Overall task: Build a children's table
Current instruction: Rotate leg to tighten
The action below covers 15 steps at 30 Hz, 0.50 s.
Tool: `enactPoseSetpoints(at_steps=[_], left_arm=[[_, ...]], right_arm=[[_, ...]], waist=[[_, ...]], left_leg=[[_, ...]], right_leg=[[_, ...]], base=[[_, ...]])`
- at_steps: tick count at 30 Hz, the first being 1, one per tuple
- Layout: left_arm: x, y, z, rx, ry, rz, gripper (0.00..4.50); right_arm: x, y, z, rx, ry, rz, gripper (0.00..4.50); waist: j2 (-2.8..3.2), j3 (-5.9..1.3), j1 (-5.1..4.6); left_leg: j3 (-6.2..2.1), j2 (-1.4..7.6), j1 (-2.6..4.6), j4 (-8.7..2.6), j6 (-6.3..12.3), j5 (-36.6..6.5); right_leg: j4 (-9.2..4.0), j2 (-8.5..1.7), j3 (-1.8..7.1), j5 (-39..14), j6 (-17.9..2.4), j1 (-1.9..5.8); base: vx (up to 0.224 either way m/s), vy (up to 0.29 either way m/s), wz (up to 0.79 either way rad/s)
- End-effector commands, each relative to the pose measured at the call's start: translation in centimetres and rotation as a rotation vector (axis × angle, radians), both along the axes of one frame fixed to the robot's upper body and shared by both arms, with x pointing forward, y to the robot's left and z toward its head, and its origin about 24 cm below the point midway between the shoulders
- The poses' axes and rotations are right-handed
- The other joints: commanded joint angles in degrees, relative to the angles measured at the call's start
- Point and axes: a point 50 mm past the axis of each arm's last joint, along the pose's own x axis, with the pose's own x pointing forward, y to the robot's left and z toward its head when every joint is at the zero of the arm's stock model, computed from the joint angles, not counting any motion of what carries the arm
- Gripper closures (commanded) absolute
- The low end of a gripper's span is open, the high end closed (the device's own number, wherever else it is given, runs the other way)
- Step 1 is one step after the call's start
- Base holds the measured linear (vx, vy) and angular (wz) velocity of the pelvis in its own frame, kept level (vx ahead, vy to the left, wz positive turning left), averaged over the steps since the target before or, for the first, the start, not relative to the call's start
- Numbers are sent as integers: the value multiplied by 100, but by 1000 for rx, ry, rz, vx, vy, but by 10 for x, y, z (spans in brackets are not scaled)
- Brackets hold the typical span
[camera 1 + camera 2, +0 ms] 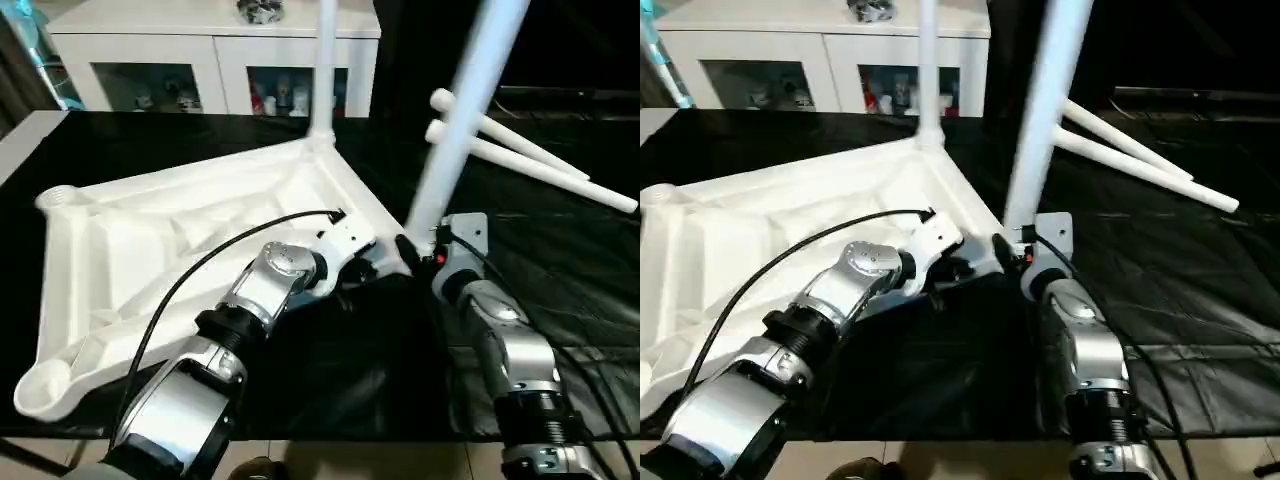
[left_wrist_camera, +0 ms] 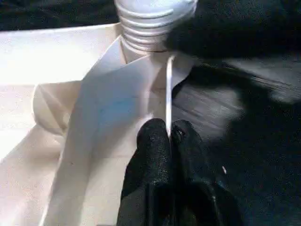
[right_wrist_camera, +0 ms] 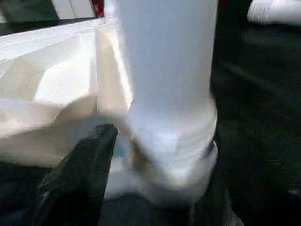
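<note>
- The table top point(image 1: 190, 250) lies upside down on the black table cover point(image 1: 560, 300), with its ribbed side facing up. It is the biggest thing here.
- One leg point(image 1: 325, 70) stands straight up in the far corner of the top. That one looks done.
- A second leg point(image 1: 460, 120) leans at the near right corner. Its screw end sits at the round hole there, but it is tilted, so I think it is not screwed in all the way yet.
- Two more legs point(image 1: 530, 160) lie on the cover, well apart from the top. They are yet to go in. So about half the job is left.
- The right gripper point(image 3: 155, 188) has its fingers spread on both sides of the leaning leg's bottom. I cannot tell if it squeezes the leg.
- The left gripper point(image 2: 170, 136) has its fingers pressed together, pinching the thin white edge of the top near that corner.
- The tops of both standing legs are cut off, and the corner hole is hidden behind the grippers.
</note>
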Motion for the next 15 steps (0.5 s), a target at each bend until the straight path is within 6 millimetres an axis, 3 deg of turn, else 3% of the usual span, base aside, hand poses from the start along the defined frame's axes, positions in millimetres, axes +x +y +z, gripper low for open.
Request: enactPoseSetpoints(at_steps=[1, 2, 4, 6, 8, 12, 13, 15], left_arm=[[7, 2, 21, -36, -99, -29, 450], [7, 8, 18, -27, -87, -34, 450], [6, 11, 17, -23, -90, -41, 450], [5, 22, 14, -13, -80, -59, 450], [3, 32, 11, -12, -66, -85, 450], [-4, 54, 8, -2, -56, -193, 450], [-4, 54, 8, -2, -56, -193, 450], [-9, 60, 7, 6, -47, -254, 450]], right_arm=[[-5, -3, 1, 3, -14, 102, 66], [-7, -13, 5, -2, -41, 133, 55], [-8, -18, 8, 2, -55, 149, 45], [-13, -33, 18, -9, -100, 227, 33], [-19, -45, 27, -11, -119, 311, 11], [-32, -63, 45, -32, -147, 502, 3], [-32, -63, 45, -32, -147, 502, 3], [-35, -65, 48, -63, -144, 573, 3]], waist=[[-31, -499, 9], [-24, -531, 26], [-23, -531, 36], [-30, -549, 63], [-42, -523, 85], [-37, -470, 109], [-43, -472, 111], [-26, -451, 109]], left_leg=[[-339, 446, 219, -444, -42, -1138], [-315, 437, 199, -357, 280, -622], [-300, 425, 167, -320, 527, -328], [-301, 433, 172, -290, 657, -370], [-297, 444, 159, -288, 732, -466], [-296, 485, 192, -343, 567, -945], [-302, 483, 191, -345, 553, -983], [-292, 499, 217, -379, 400, -1170]], right_leg=[[-365, -427, 193, -193, -1066, 169], [-281, -416, 179, 653, -1192, 183], [-234, -399, 163, 1040, -1331, 168], [-226, -428, 162, 1029, -1386, 194], [-243, -419, 161, 918, -1403, 196], [-327, -425, 166, 11, -1394, 165], [-333, -424, 159, -62, -1393, 181], [-351, -405, 162, -347, -1409, 142]], base=[[0, 0, 0], [0, 0, 0], [0, 0, 0], [0, 0, 0], [0, 0, 0], [0, 0, 0], [0, 0, 0], [0, 0, 0]])
